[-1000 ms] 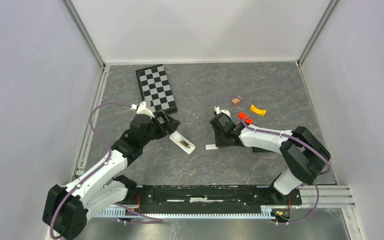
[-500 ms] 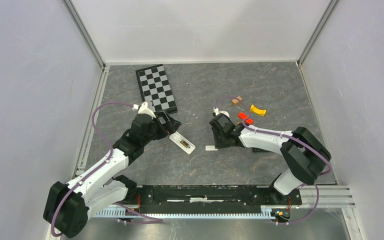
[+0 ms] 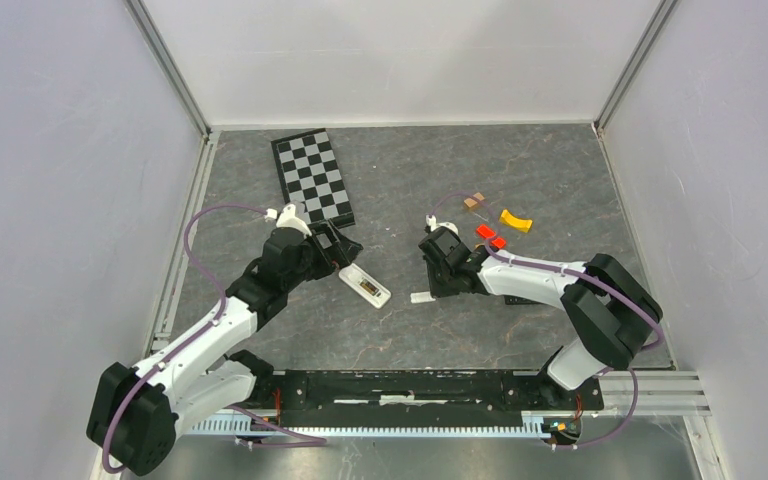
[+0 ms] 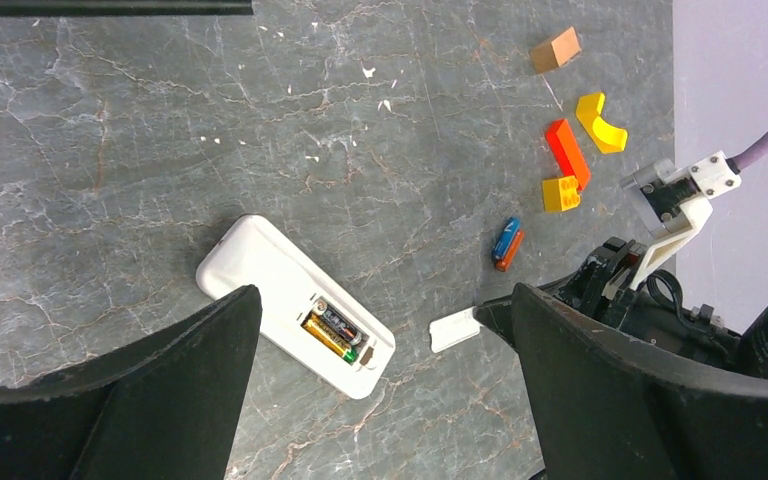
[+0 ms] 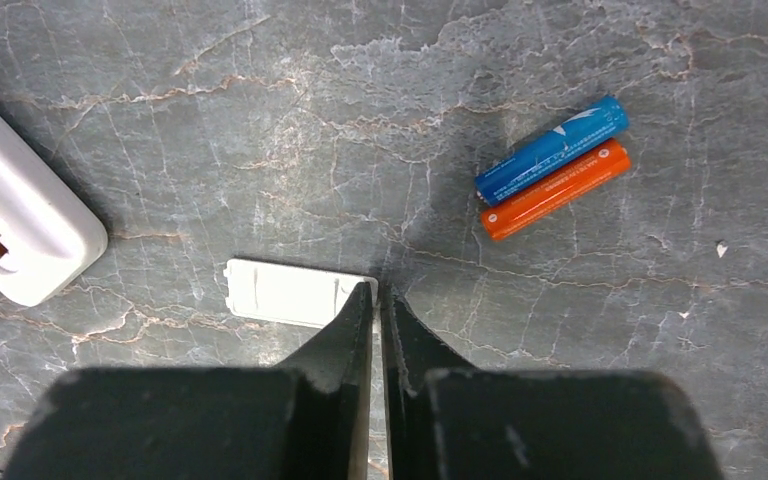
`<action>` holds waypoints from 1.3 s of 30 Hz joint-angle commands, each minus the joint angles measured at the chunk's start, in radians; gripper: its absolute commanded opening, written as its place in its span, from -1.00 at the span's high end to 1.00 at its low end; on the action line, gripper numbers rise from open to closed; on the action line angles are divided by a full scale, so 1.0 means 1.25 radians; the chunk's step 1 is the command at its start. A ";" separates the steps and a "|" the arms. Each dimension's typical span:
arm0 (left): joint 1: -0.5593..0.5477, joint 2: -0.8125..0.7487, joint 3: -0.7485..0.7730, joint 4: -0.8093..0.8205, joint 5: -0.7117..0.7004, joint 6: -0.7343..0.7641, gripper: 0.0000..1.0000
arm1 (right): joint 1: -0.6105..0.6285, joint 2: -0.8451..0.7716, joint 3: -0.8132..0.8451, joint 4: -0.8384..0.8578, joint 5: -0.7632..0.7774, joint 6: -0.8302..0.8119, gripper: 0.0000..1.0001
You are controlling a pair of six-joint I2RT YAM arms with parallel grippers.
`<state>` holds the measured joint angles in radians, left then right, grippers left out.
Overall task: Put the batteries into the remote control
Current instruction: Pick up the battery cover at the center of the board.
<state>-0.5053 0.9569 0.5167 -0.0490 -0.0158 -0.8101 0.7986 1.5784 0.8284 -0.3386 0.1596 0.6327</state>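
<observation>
The white remote (image 3: pixel 365 285) lies back-up with its compartment open; a gold-brass battery (image 4: pixel 328 338) and a dark battery (image 4: pixel 343 324) sit in it. My left gripper (image 4: pixel 382 300) hangs open just above the remote (image 4: pixel 270 285), holding nothing. A blue battery (image 5: pixel 552 150) and an orange battery (image 5: pixel 557 190) lie side by side on the table. My right gripper (image 5: pixel 378 290) is low at the table, shut on the right edge of the white battery cover (image 5: pixel 295 293). The cover also shows in the top view (image 3: pixel 422 295), right of the remote.
A folded chessboard (image 3: pixel 312 180) lies at the back left. Small blocks lie behind the right gripper: brown (image 4: pixel 555 50), yellow curved (image 4: pixel 600 122), red-orange (image 4: pixel 567 152), yellow brick (image 4: pixel 560 193). Grey walls enclose the table on three sides.
The left arm is still near the remote. The right gripper stays at the cover. Remote and loose batteries have not moved.
</observation>
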 commanded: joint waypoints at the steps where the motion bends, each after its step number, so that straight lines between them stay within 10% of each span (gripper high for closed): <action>1: 0.004 0.006 -0.006 0.036 0.040 0.003 -0.99 | 0.007 -0.007 -0.005 -0.013 0.001 -0.002 0.90; 24: -0.095 0.154 -0.018 0.237 0.361 -0.050 -0.76 | -0.022 -0.188 -0.064 0.172 -0.101 0.087 1.00; 39: -0.125 0.297 0.038 0.298 0.384 -0.085 -0.04 | -0.027 -0.211 -0.038 0.197 -0.179 0.089 1.00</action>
<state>-0.6571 1.2991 0.5182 0.2436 0.4297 -0.8742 0.7700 1.3396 0.7403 -0.1284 -0.0311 0.7399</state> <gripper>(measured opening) 0.558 0.006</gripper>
